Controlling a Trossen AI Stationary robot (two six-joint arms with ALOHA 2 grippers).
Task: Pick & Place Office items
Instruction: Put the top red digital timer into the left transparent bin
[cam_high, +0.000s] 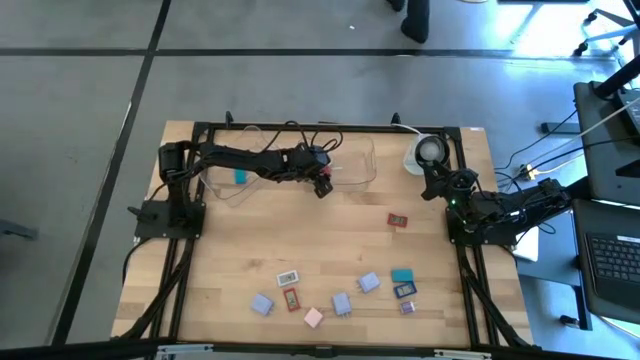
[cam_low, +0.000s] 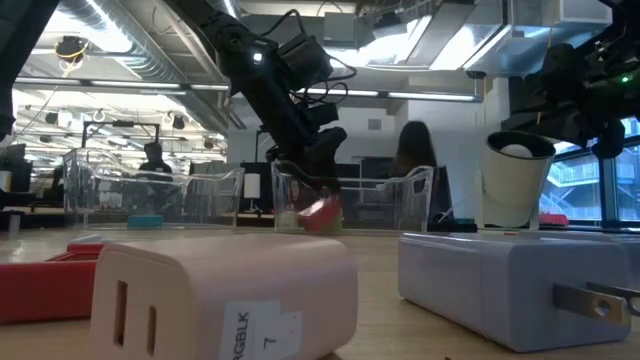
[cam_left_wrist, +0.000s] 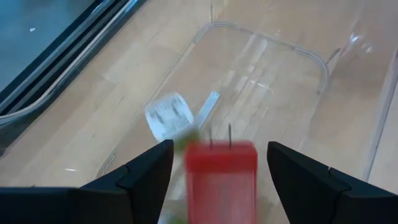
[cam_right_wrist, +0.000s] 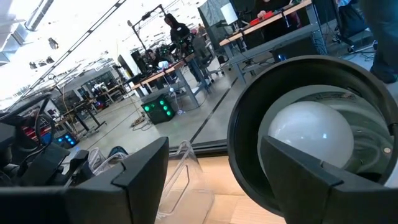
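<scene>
My left gripper (cam_left_wrist: 221, 149) is open above a clear tray (cam_high: 352, 168) at the table's far side. A red block (cam_left_wrist: 221, 177) shows blurred between the fingers, with a gap on each side. In the low view the red block (cam_low: 322, 214) sits tilted just below the fingertips, low inside the tray. A white block (cam_left_wrist: 169, 115) lies on the tray floor. A teal block (cam_high: 240, 177) lies in a second clear tray on the left. Several more office items (cam_high: 341, 303) lie flat near the front edge. My right gripper (cam_right_wrist: 214, 155) waits open at the right edge.
A round white object with a dark centre (cam_high: 430, 152) stands at the far right, just ahead of my right gripper (cam_high: 435, 182). A lone red block (cam_high: 398, 220) lies mid-table on the right. Bare wood (cam_high: 260, 235) lies between the trays and the front items.
</scene>
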